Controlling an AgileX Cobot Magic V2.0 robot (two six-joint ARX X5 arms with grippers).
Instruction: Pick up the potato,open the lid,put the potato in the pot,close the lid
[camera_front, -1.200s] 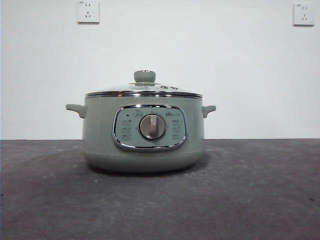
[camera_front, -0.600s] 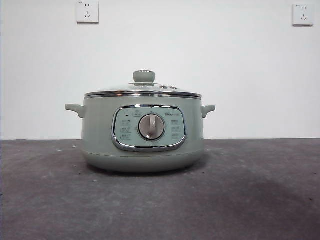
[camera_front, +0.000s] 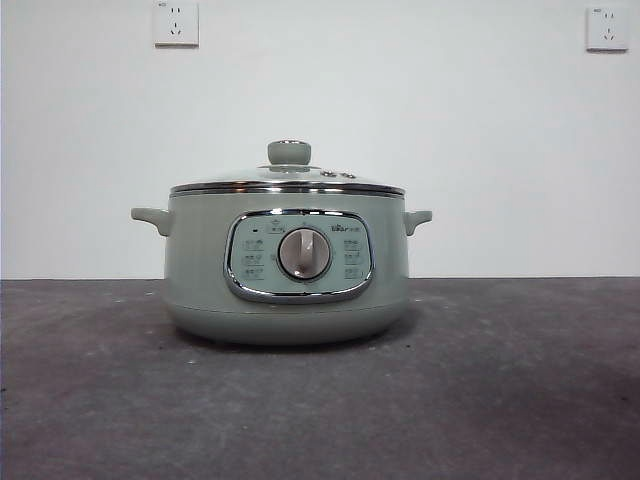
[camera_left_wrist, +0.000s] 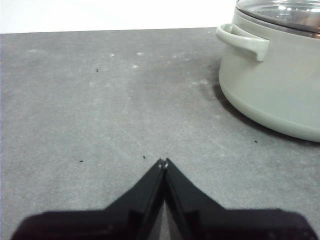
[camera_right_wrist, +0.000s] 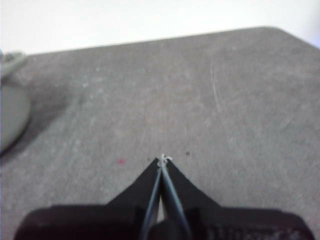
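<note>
The pale sage-green pot (camera_front: 288, 265) stands on the dark table in the middle of the front view, dial facing me. The glass lid (camera_front: 288, 183) with its green knob (camera_front: 289, 152) sits closed on it. The potato is out of view. My left gripper (camera_left_wrist: 164, 162) is shut and empty over the table, with the pot (camera_left_wrist: 272, 80) and its lid (camera_left_wrist: 285, 12) off to one side. My right gripper (camera_right_wrist: 163, 160) is shut and empty over bare table, with an edge of the pot (camera_right_wrist: 11, 107) at the side. Neither arm shows in the front view.
A white wall with two sockets (camera_front: 176, 22) (camera_front: 607, 27) stands behind the table. The grey table (camera_front: 500, 400) stretches around the pot. The table's far edge and a rounded corner (camera_right_wrist: 280, 31) show in the right wrist view.
</note>
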